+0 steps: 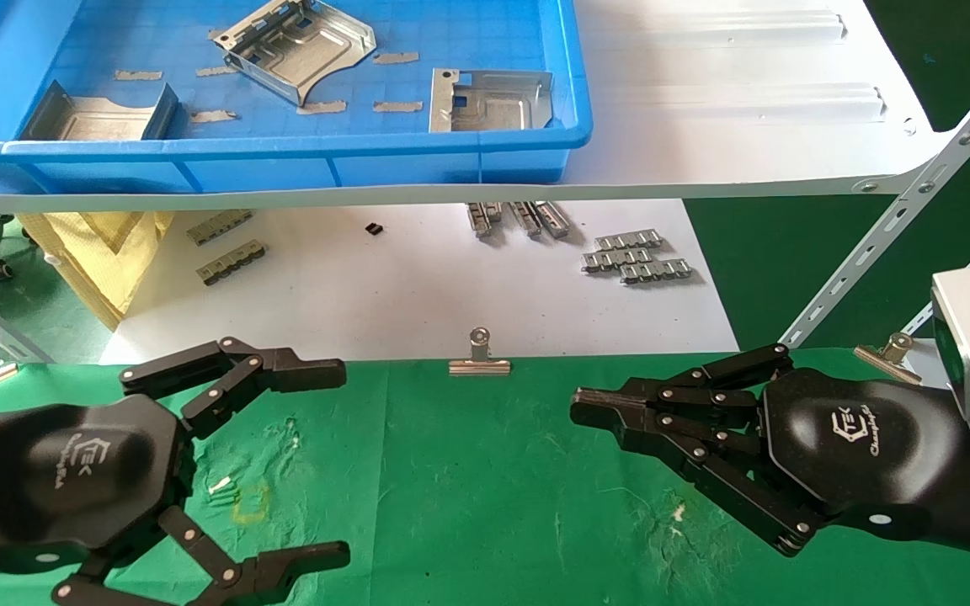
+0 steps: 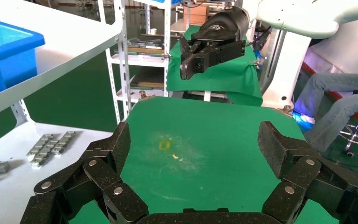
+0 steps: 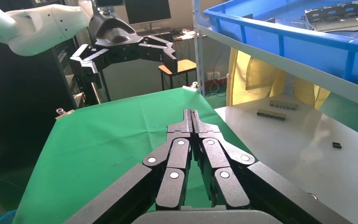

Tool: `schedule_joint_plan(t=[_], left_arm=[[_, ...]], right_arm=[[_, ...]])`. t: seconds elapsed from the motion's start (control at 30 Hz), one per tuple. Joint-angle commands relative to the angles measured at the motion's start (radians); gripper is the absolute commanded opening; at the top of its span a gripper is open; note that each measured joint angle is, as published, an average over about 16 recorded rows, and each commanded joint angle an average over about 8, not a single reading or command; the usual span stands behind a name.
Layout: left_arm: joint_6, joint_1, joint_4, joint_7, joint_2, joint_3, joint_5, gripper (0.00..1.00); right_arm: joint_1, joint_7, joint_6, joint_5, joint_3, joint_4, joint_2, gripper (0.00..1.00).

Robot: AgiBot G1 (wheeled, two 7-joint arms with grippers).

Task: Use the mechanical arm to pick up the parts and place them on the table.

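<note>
While parts (image 1: 295, 46) fill the bin (image 1: 451, 160), left tool (image 1: 317, 459) gapes, right tool (image 1: 590, 410) pinched over table (image 1: 468, 488).

Three silver stamped metal parts (image 1: 295, 46) lay in the blue bin. The green table (image 1: 485, 471) held none. Both arms hovered above it.

Right gripper (image 3: 192, 122) is seen with fingers pressed together, nothing between them, held over the green table (image 3: 107, 135). Left gripper (image 3: 126, 53) is seen farther off, fingers spread. Three parts are visible in the blue bin (image 3: 284, 35) on the shelf.
</note>
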Motion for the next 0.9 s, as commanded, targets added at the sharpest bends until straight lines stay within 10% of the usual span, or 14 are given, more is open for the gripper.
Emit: schedule_joint_plan(t=[0.03,0.1,0.37,0.9], left_arm=[[0.001,0.001,-0.002,-0.001,-0.001,0.0,-0.001,1.0],[-0.002,-0.001,0.001,0.001,0.001,0.0,0.001,1.0],[-0.026,-0.133,0.079,0.01,0.066,0.016,0.051,1.0],[-0.34,-0.797,0.839,0.169,0.415,0.173,0.486,1.0]], right_arm=[[0.0,0.0,0.0,0.0,0.0,0.0,0.0,0.0],[0.0,0.0,0.0,0.0,0.0,0.0,0.0,0.09],[0.0,0.0,0.0,0.0,0.0,0.0,0.0,1.0],[0.0,0.0,0.0,0.0,0.0,0.0,0.0,1.0]])
